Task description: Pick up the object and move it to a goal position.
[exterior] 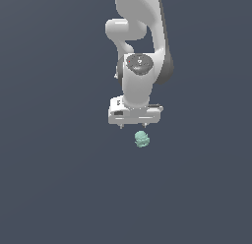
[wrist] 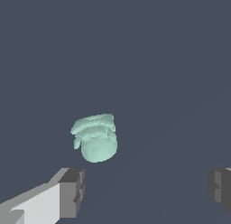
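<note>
The object is a small pale mint-green lumpy blob [exterior: 141, 139] on the dark grey floor, just in front of and slightly to the exterior view's right of the gripper's middle. It also shows in the wrist view [wrist: 95, 137], beyond the fingertips. My white gripper [exterior: 133, 126] hangs from the arm, pointing down, just above the floor. Its jaws stand wide apart and hold nothing. In the wrist view two grey finger pads [wrist: 72, 193] show far apart at the picture's edge, with the gripper [wrist: 146, 189] short of the object.
The white Panda arm [exterior: 140, 51] rises behind the gripper. A plain dark grey floor [exterior: 54, 179] lies all around.
</note>
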